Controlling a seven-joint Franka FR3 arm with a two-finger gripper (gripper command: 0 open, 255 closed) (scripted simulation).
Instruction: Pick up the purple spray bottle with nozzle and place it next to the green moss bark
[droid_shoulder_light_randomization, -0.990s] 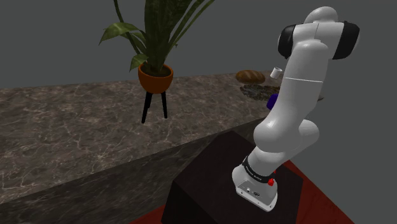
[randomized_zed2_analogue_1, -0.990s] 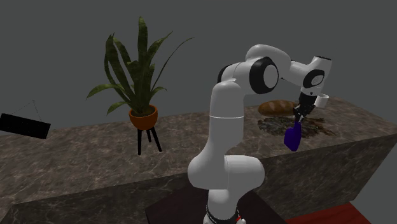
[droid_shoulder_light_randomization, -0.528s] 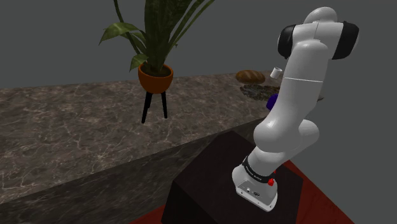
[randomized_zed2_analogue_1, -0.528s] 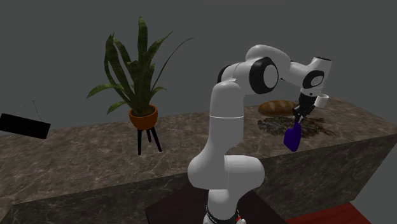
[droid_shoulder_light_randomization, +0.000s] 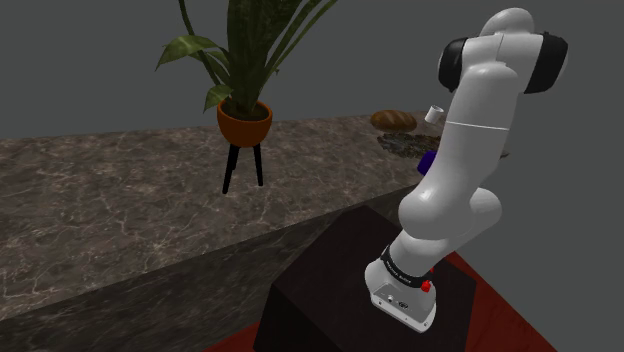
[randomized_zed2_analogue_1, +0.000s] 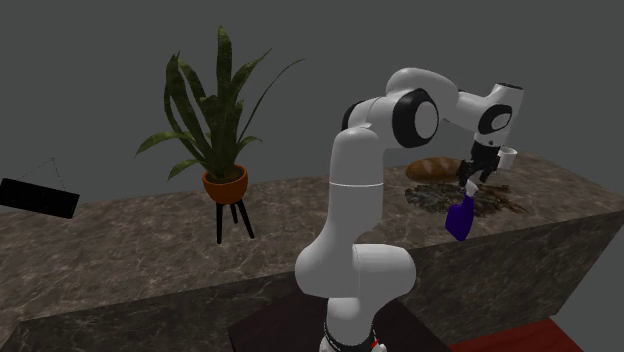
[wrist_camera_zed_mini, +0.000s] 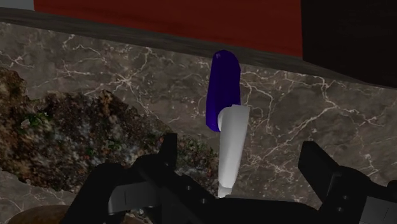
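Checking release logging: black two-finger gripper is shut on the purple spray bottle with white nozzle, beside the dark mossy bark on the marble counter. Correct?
No. The black two-finger gripper is open: the wrist view shows its fingers apart, either side of the purple spray bottle with white nozzle, not touching it. It is beside the dark mossy bark on the marble counter.

Potted plant (droid_shoulder_light_randomization: 244, 112) and bread loaf (droid_shoulder_light_randomization: 393, 119) stand on stone counter (droid_shoulder_light_randomization: 120, 190).

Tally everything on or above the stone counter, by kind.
Green potted plant in orange pot: 1
Brown bread loaf: 1
Dark mossy bark piece: 1
Purple spray bottle with white nozzle: 1
White cup: 1
Total: 5
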